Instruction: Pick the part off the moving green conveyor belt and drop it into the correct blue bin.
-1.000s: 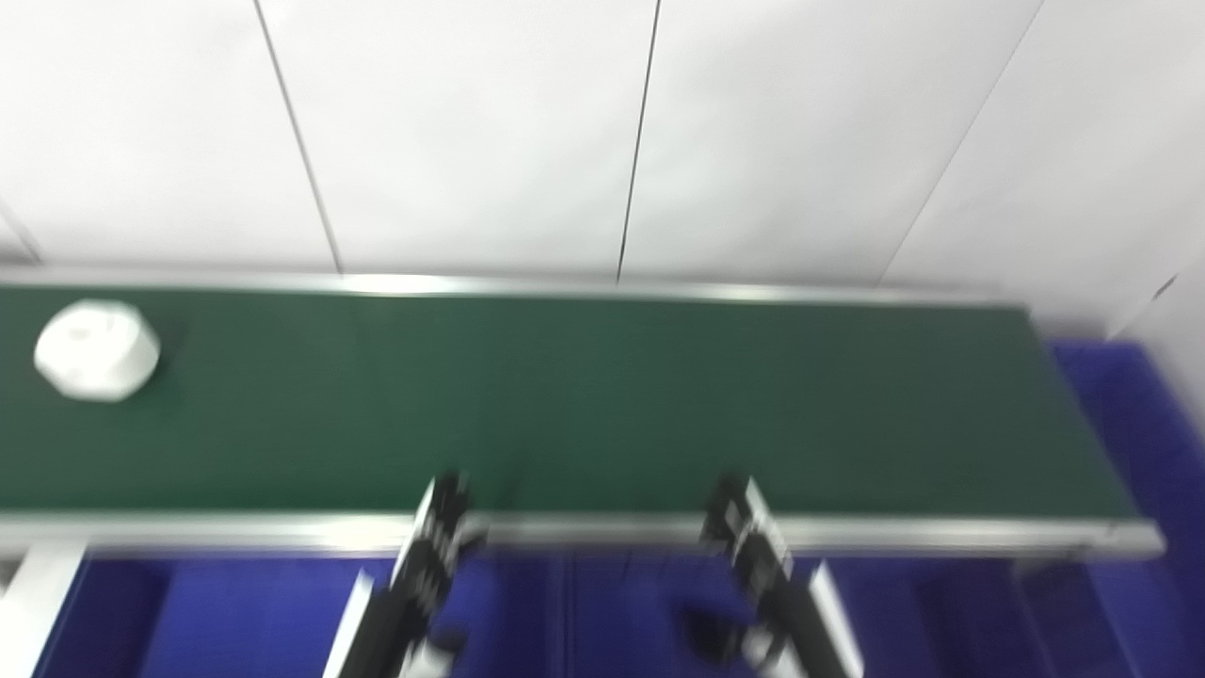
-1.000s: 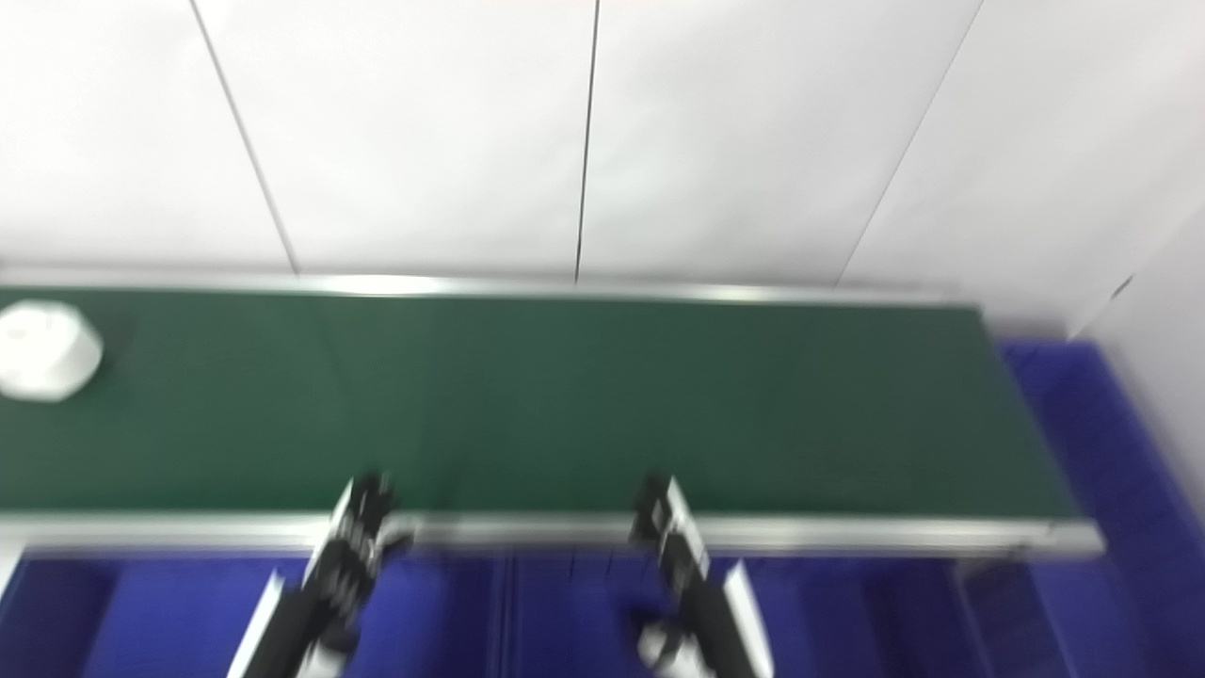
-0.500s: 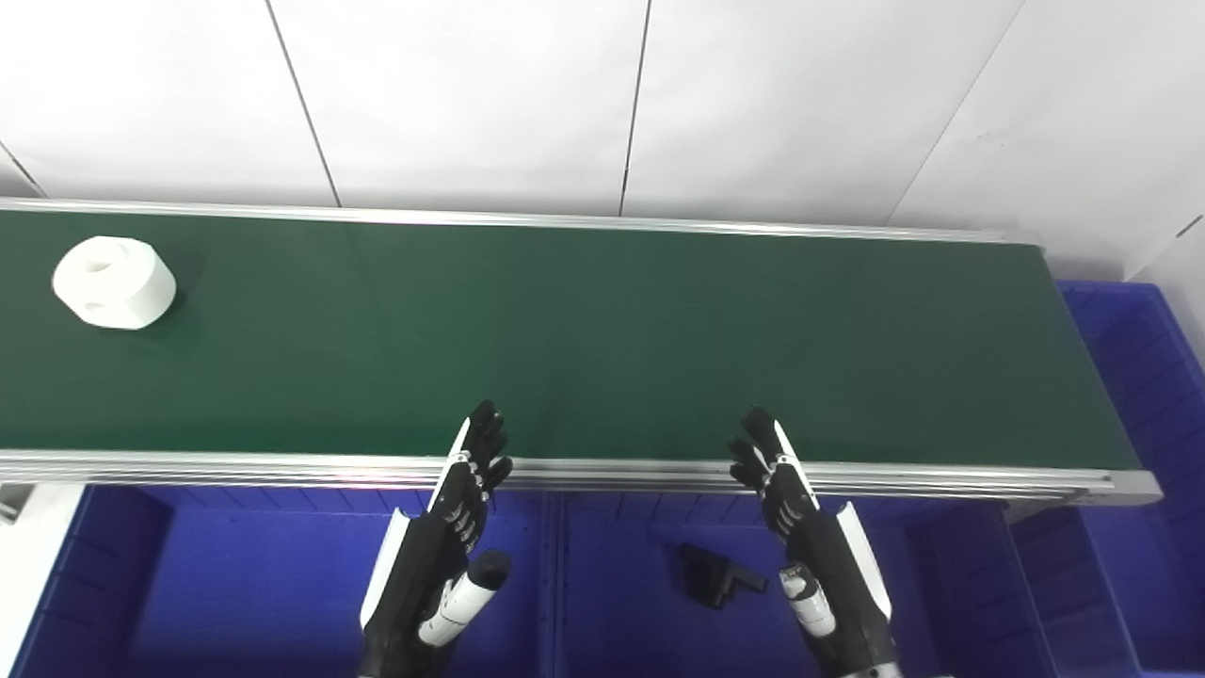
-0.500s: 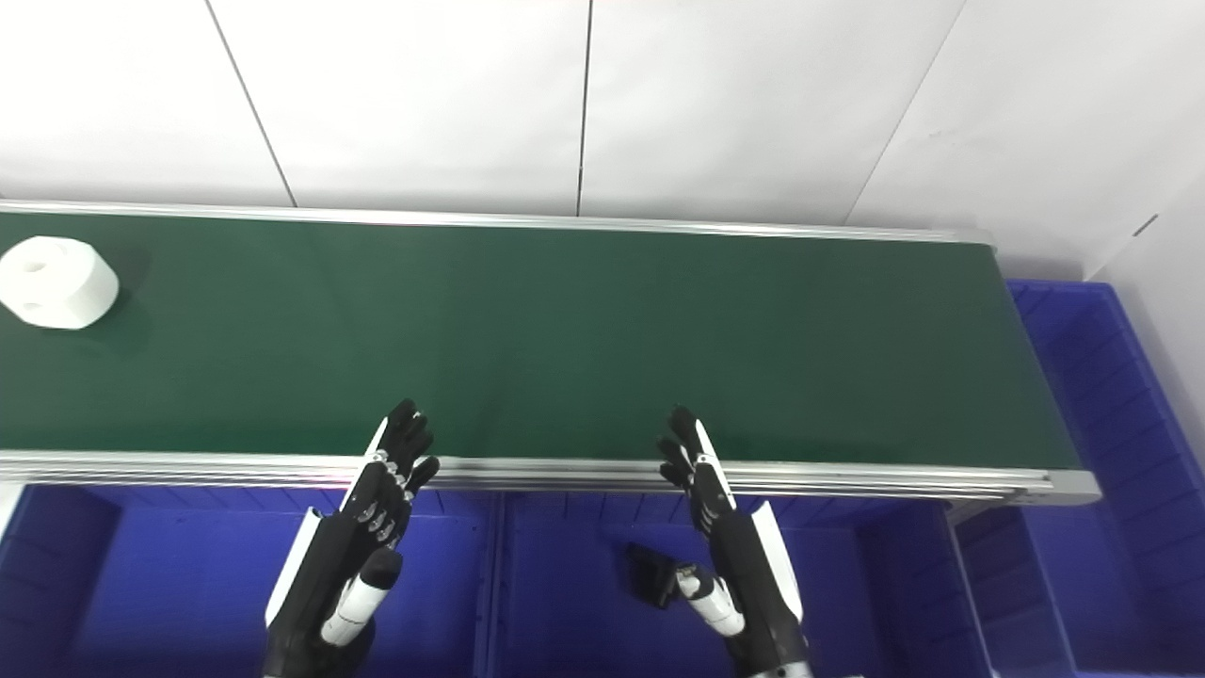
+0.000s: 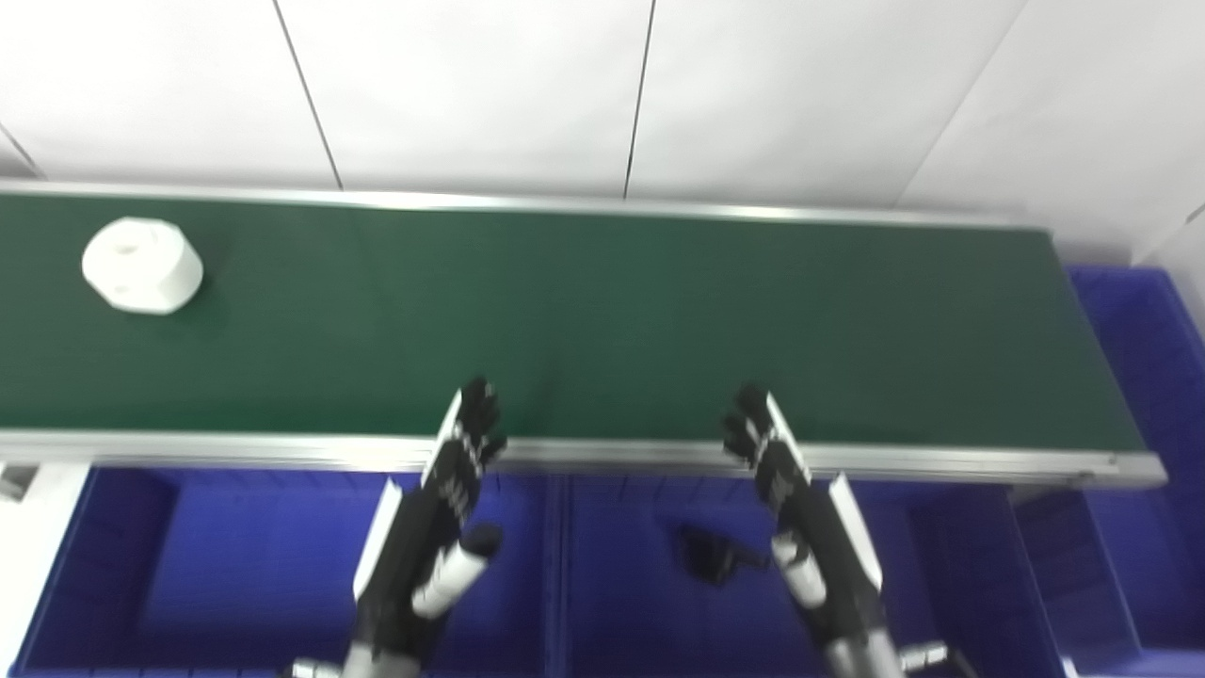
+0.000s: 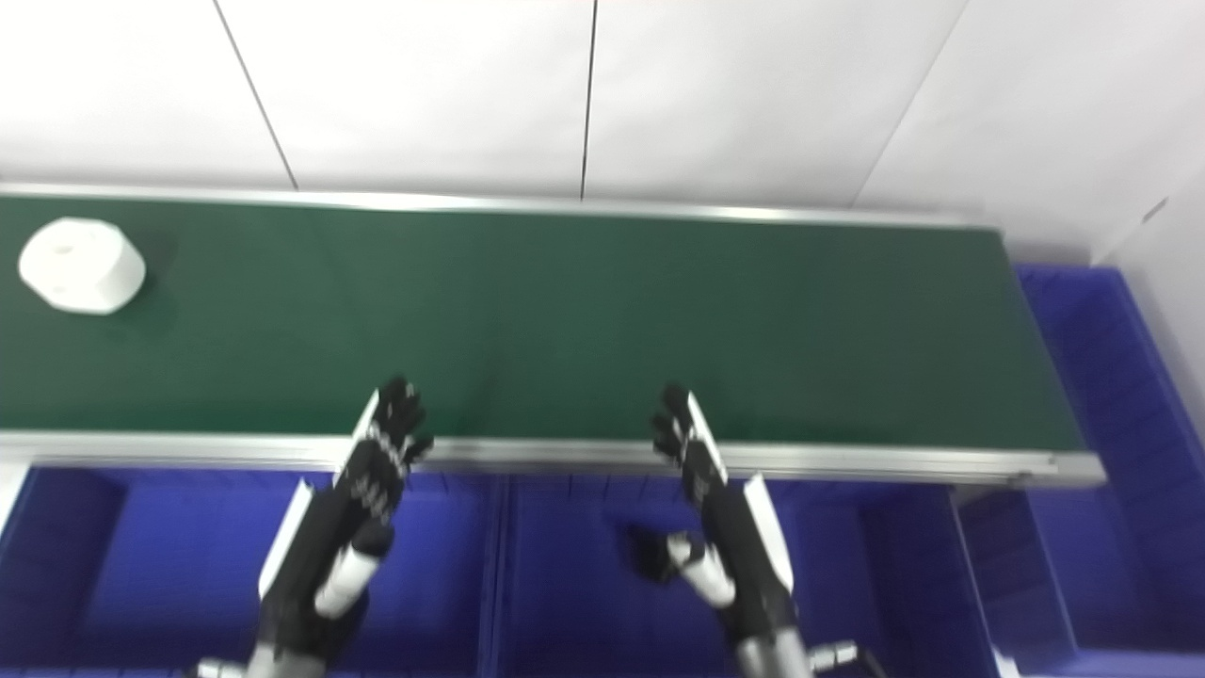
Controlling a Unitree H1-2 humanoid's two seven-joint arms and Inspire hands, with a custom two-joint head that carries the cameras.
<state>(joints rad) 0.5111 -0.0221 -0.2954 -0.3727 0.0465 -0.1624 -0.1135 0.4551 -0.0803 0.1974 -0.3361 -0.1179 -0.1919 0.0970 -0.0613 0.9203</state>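
Observation:
A white round part with a hole lies on the green conveyor belt at its far left; it also shows in the right eye view. My left hand is open and empty, fingers stretched over the belt's near rail. My right hand is open and empty too, fingertips at the near rail right of centre. Both hands are far from the part. Blue bins lie below the belt's near edge.
A dark part lies in the middle blue bin beside my right hand. Another blue bin stands past the belt's right end. A white panelled wall rises behind the belt.
The camera has shifted, so the whole picture moved. The white part has ridden a little to the right on the belt. Both hands stay open at the near rail.

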